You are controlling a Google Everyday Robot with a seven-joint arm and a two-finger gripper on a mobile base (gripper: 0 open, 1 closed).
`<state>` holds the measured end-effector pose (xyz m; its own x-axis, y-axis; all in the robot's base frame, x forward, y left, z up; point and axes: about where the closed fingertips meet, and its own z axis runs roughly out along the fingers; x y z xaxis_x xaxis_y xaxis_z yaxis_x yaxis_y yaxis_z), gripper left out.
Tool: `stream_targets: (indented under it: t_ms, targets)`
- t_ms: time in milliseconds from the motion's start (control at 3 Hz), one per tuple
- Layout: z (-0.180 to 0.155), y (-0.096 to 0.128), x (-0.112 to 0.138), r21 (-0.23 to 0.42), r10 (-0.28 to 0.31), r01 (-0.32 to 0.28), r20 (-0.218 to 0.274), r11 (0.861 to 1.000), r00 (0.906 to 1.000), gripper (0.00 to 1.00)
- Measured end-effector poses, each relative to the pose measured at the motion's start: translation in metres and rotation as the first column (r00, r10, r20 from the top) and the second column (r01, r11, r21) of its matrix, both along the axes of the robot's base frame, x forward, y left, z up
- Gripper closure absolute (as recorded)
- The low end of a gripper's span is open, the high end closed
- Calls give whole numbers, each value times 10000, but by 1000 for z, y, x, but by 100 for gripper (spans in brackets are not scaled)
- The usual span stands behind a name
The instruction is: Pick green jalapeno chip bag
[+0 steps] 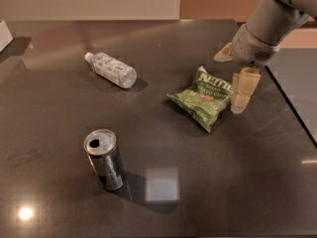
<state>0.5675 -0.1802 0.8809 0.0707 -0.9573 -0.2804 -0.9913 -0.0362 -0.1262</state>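
Observation:
The green jalapeno chip bag [207, 97] lies flat on the dark table [163, 143], right of centre, with its white "Kettle" lettering facing up. My gripper [235, 83] hangs from the arm that comes in from the upper right, over the bag's right edge and a hand's width above the table. Its tan fingers [243, 89] point down and stand apart, with nothing between them.
A clear plastic bottle [111, 70] lies on its side at the back left. An opened silver can [105, 158] stands upright at the front left. The table's right edge [292, 108] runs diagonally just right of the gripper. A white object [4, 33] sits at the far left edge.

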Motion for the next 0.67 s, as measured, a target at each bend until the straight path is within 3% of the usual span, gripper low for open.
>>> stream_targets:
  t_ms: [667]
  targets:
    - [-34, 1, 21, -426, 16, -26, -225, 9991, 9997, 0]
